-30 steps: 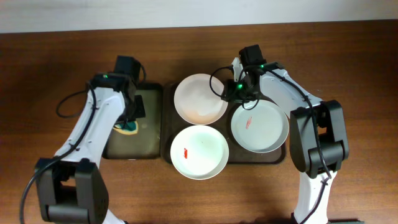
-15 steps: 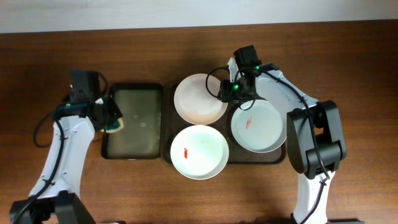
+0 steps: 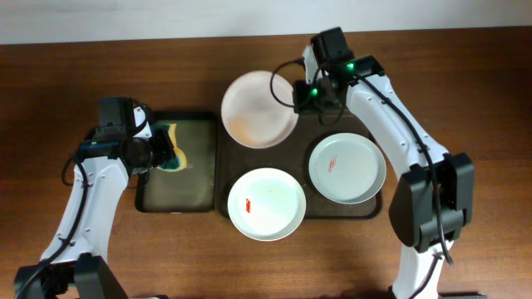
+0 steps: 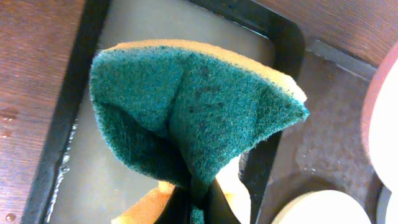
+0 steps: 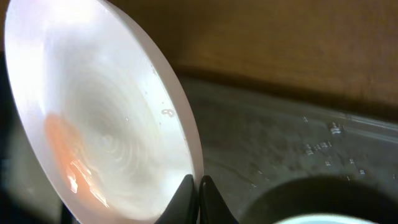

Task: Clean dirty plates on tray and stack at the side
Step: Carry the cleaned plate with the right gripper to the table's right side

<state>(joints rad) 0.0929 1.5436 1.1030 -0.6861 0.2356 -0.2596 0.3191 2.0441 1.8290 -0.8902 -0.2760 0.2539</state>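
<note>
Now right jaws clamp rear plate (image 3: pixel 258 120) by its rim, newly tilted off the tray (image 3: pixel 332 213); left jaws stay clenched on the sponge (image 4: pixel 193 106). We expect wiping next

Tray (image 3: pixel 303 158): large, dark brown, rounded corners, raised rim, flat on the worktop (image 3: pixel 482 91).
Far plate (image 3: pixel 258 121): white, faint orange smear inside, tilted and raised over the tray's far left corner, its rim pinched by the right gripper (image 5: pixel 195 186).
Near plate (image 3: pixel 267 203): white, flat at the tray's front left, small red smear left of centre.
Right plate (image 3: pixel 347 169): white, flat on the tray's right side, red smear left of centre, just beside the near plate.
</note>
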